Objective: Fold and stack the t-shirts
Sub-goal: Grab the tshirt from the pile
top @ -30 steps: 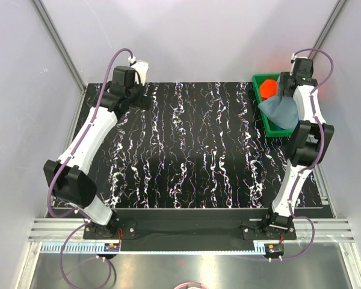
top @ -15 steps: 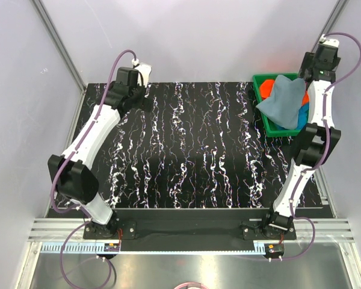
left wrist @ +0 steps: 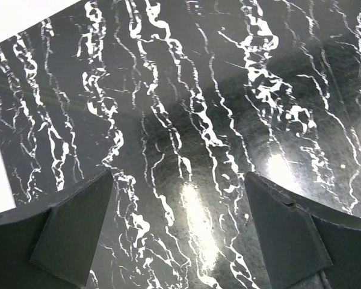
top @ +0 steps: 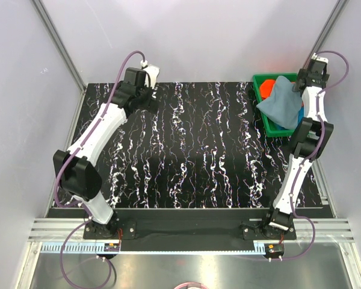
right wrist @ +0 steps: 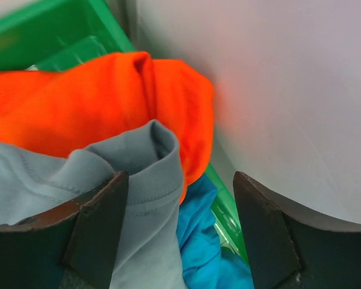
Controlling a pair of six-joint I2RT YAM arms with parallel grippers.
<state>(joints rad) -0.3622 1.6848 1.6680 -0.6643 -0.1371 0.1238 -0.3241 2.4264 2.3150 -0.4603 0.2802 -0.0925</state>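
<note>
Three t-shirts lie bunched in the green tray (top: 256,80) at the far right. The grey-blue shirt (top: 281,102) is on top and hangs over the tray's left rim. The orange shirt (top: 266,89) and the bright blue shirt (top: 301,112) show beneath it. My right gripper (top: 303,80) hovers over the tray's far right corner. In the right wrist view it (right wrist: 180,180) is open, with a fold of the grey-blue shirt (right wrist: 138,180) by its left finger, the orange shirt (right wrist: 108,102) behind and the blue shirt (right wrist: 204,241) below. My left gripper (top: 149,75) (left wrist: 177,180) is open and empty above the table.
The black white-veined table (top: 192,144) fills the middle. The white enclosure wall (right wrist: 289,90) stands close to the right gripper's right finger. The tray's green rim (right wrist: 228,211) runs along that wall. The left gripper is near the table's far left edge (left wrist: 0,150).
My right gripper moved down toward the far right corner and the grey-blue shirt shifted up over the tray. My left gripper moved right along the far edge.
</note>
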